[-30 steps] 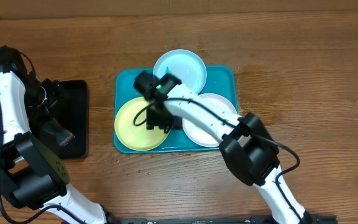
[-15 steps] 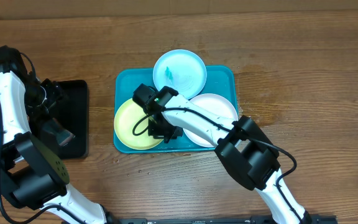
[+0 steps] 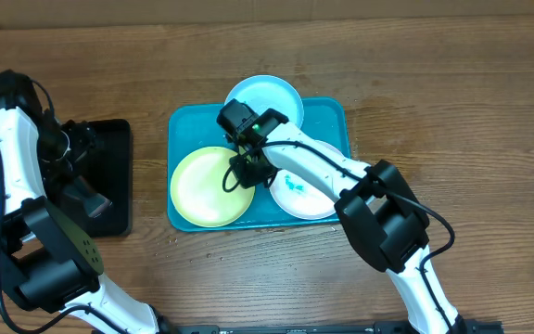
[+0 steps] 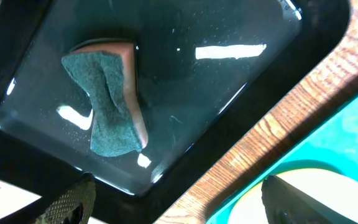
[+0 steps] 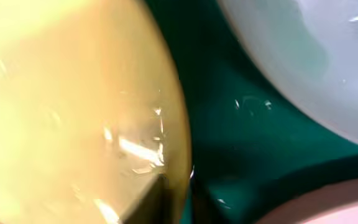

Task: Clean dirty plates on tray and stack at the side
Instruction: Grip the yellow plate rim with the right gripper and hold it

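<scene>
The turquoise tray [image 3: 332,121] holds three plates. The light blue plate [image 3: 263,98] lies at its back edge. The yellow-green plate [image 3: 207,187] is at front left and the white plate [image 3: 306,193], with a teal smear, at front right. My right gripper [image 3: 248,173] is shut on the right rim of the yellow-green plate [image 5: 73,112]; the rim runs between the fingers [image 5: 180,202]. My left gripper [image 4: 185,211] is open and empty, above the near end of a green-and-tan sponge [image 4: 107,102].
The sponge lies in a small black tray [image 3: 114,139] left of the turquoise tray, with a strip of bare wood [image 4: 272,124] between them. The right wrist view also shows the tray floor [image 5: 241,137] and the light blue plate's edge [image 5: 316,62].
My right gripper has moved back and to the right at the yellow-green plate's rim, uncovering the white plate's smear. The left arm has not moved.
</scene>
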`<move>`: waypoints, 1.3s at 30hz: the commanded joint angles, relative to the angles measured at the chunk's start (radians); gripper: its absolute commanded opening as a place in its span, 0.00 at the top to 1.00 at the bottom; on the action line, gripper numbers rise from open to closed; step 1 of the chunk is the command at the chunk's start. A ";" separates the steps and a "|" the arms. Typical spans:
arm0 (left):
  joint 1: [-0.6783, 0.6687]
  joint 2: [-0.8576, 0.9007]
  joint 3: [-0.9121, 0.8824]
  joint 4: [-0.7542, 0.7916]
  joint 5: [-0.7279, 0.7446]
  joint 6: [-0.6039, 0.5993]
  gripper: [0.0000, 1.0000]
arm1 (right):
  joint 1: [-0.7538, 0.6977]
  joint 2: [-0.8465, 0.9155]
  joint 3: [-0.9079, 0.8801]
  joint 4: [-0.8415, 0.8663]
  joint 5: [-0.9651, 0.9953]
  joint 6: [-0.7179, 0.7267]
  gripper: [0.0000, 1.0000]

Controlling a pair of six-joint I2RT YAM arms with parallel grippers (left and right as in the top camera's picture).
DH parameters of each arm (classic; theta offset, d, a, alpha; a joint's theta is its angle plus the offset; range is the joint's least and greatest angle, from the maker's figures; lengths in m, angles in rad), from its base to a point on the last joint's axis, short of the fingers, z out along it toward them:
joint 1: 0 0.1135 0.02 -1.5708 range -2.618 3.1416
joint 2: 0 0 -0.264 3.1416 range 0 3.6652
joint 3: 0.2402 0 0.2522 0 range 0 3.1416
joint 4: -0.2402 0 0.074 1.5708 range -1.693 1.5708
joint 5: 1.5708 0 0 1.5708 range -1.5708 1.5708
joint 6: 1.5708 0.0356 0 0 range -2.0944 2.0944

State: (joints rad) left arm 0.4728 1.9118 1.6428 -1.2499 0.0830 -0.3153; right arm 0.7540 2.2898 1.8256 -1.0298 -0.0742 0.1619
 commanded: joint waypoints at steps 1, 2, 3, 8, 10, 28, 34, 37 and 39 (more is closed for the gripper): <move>0.000 -0.002 -0.011 -0.002 -0.020 -0.014 0.14 | -0.010 0.012 -0.017 -0.022 0.013 -0.156 0.62; 0.000 -0.002 -0.016 -0.002 -0.020 -0.014 0.14 | -0.016 0.012 -0.017 -0.029 0.013 -0.109 0.47; 0.000 -0.002 -0.021 -0.002 -0.021 -0.014 0.14 | -0.020 0.012 -0.017 -0.043 0.005 -0.050 0.45; 0.000 -0.002 -0.092 0.037 -0.034 -0.025 0.14 | -0.028 0.012 -0.019 -0.110 -0.199 0.127 0.46; 0.000 -0.002 -0.124 0.063 -0.047 -0.042 0.14 | -0.024 0.012 -0.020 -0.104 -0.246 0.213 0.46; 0.000 -0.002 -0.160 0.119 -0.172 -0.137 0.15 | 0.058 0.012 -0.104 0.022 -0.071 0.525 0.77; 0.000 -0.002 -0.166 0.121 -0.172 -0.121 0.15 | 0.015 0.012 -0.102 0.031 -0.013 0.240 0.96; 0.000 -0.002 -0.167 0.118 -0.172 -0.111 0.16 | -0.010 0.012 -0.095 0.031 -0.012 0.042 0.96; 0.000 -0.002 -0.167 0.119 -0.172 -0.111 0.16 | -0.027 0.012 -0.076 0.023 -0.012 -0.061 0.96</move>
State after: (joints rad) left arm 0.4728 1.9118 1.4868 -1.1301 -0.0708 -0.4271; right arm 0.7467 2.2700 1.7599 -0.9810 -0.1730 0.3889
